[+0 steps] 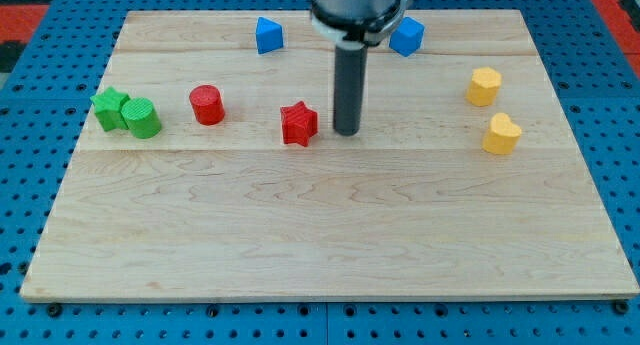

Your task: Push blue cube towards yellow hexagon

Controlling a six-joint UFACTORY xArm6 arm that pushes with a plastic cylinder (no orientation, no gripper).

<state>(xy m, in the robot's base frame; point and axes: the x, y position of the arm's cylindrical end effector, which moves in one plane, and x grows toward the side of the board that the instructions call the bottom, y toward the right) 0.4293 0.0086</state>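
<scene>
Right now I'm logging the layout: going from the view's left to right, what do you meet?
green star → green cylinder → red cylinder → blue block → red star → my tip → blue cube → yellow hexagon → yellow block

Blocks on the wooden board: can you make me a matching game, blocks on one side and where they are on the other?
Blocks:
1. red star
2. blue cube
3. green cylinder
4. yellow hexagon

Places:
A. touching the green star at the view's left
B. just left of my tip
C. right side, above the yellow heart
D. top edge, right of the rod

Pairs: 1-B, 2-D, 3-A, 4-C
</scene>
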